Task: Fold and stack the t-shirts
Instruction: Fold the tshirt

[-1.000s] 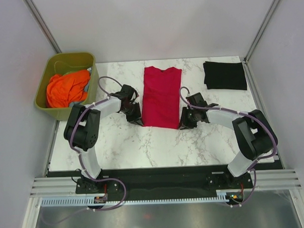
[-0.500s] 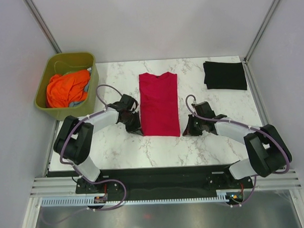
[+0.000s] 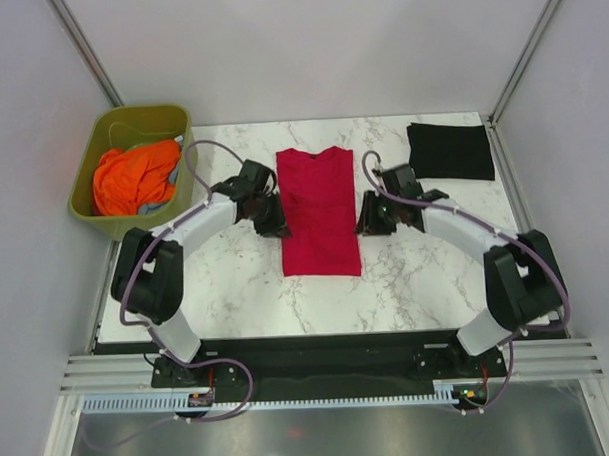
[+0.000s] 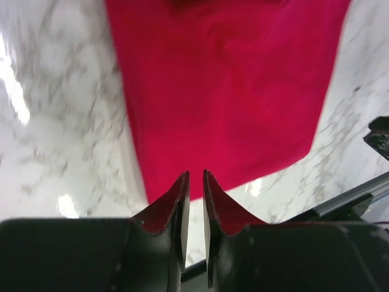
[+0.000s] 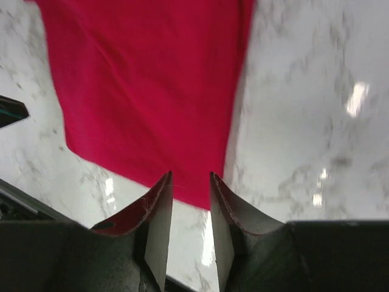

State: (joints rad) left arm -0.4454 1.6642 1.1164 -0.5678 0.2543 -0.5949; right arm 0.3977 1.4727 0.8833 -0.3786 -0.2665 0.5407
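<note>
Two sets of jaws flank the crimson t-shirt [image 3: 319, 212], which lies flat on the desk [image 3: 236, 280]; left jaws slightly parted, right jaws wider, both empty.

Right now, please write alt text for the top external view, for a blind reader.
A red t-shirt, folded to a long strip, lies flat between the left gripper and the right gripper. A folded black t-shirt sits far right; an olive tub holds orange cloth.
</note>
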